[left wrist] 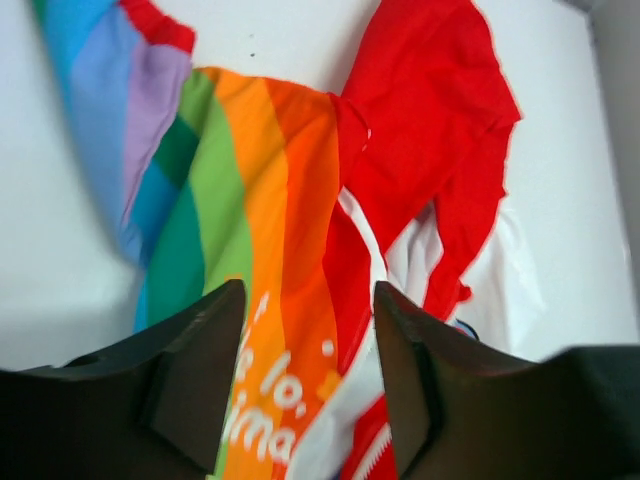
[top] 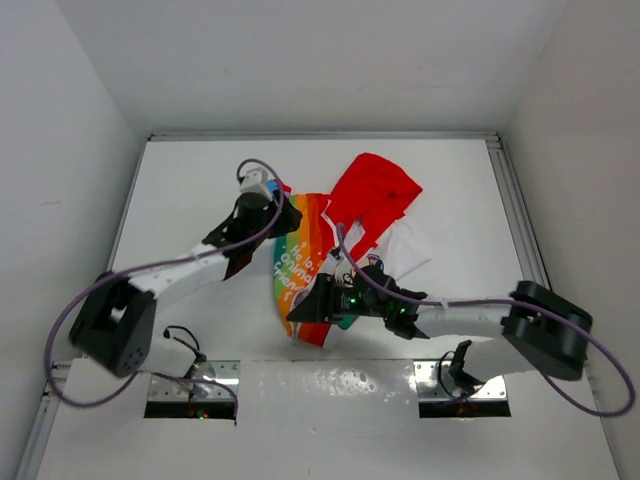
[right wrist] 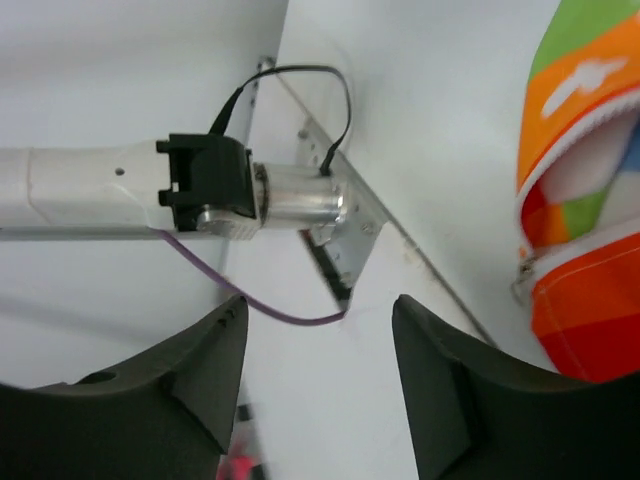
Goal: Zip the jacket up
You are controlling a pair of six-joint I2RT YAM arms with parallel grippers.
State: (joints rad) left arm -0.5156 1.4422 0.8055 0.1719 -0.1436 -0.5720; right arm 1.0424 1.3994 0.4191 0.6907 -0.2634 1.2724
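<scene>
Left claw [left wrist: 305, 390] and right claw [right wrist: 320, 390] half open, empty, by the jacket [left wrist: 270, 200]

The jacket [left wrist: 250, 200] bears white lettering [left wrist: 272, 388] on its orange stripe, with "lo" and "ima" legible

1. The white table [top: 180, 185] has a plain matte top, closed in by pale walls on the left, back and right.
2. A metal rail [top: 518, 215] runs along its right edge.
3. The jacket [top: 298, 262] lies crumpled near the middle of the table, with its rainbow stripes and white lettering facing up.
4. Its red hood [top: 378, 190] is spread on the top toward the back right.
5. At the near edge sit a left plate [top: 192, 392] and a right plate [top: 468, 398], both metal and well apart.
</scene>
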